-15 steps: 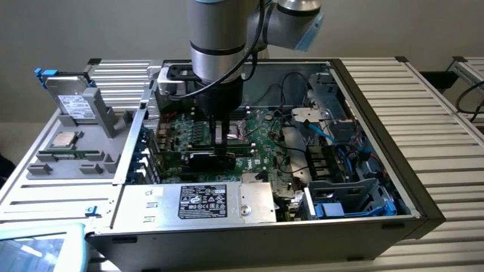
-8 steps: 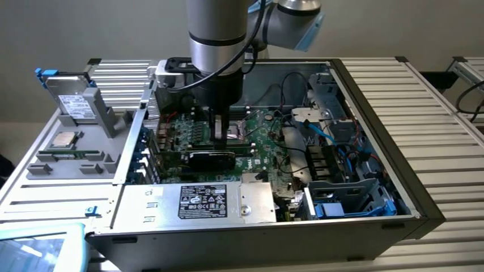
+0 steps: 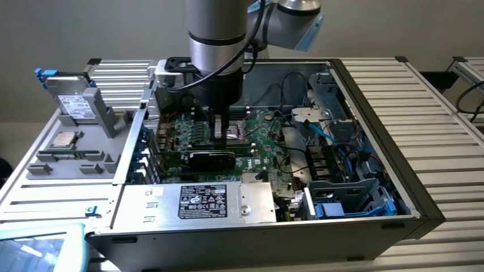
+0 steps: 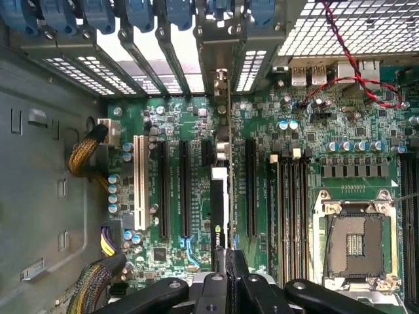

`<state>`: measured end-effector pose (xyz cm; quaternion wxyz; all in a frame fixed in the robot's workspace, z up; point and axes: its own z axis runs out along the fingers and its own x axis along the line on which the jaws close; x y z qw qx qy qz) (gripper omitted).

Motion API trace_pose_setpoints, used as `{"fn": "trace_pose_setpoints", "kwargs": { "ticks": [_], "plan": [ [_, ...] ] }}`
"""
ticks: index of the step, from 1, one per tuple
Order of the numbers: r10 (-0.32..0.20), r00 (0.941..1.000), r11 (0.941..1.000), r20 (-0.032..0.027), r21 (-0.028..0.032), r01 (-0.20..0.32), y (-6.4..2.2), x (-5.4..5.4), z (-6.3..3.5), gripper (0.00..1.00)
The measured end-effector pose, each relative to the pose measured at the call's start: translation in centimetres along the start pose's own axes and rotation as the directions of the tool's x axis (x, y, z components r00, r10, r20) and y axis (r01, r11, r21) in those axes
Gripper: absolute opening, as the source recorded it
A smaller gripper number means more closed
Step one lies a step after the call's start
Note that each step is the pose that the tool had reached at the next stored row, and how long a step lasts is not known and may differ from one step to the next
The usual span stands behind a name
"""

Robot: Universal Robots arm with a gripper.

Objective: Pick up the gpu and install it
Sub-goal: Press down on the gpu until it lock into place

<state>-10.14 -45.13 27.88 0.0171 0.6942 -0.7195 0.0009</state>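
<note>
The gpu (image 3: 209,158) stands on its edge over the green motherboard (image 3: 261,136) inside the open computer case (image 3: 378,224), its black shroud facing the power supply side. In the wrist view the gpu (image 4: 221,196) appears edge-on, lined up along an expansion slot between the black slots (image 4: 185,190), with its metal bracket reaching the rear slot openings (image 4: 216,46). My gripper (image 3: 219,136) comes straight down from above and is shut on the card's upper edge; its black fingers (image 4: 239,278) pinch the card from both sides. I cannot tell whether the card sits fully in the slot.
A silver hard drive with a white label (image 3: 74,105) and a processor (image 3: 65,139) rest on the grey fixture at the exterior view's left. The power supply (image 3: 203,201) is along the case's near edge in the exterior view. RAM sticks (image 4: 291,216), the empty CPU socket (image 4: 357,245) and red wires (image 4: 347,78) lie beside the card.
</note>
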Motion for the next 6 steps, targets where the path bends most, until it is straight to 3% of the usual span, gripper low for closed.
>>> {"fn": "trace_pose_setpoints", "kwargs": {
  "ticks": [6],
  "plan": [
    [0.000,1.0000,1.0000,0.0001,0.0001,0.000,0.07,0.00,0.01,0.14]
  ]
}}
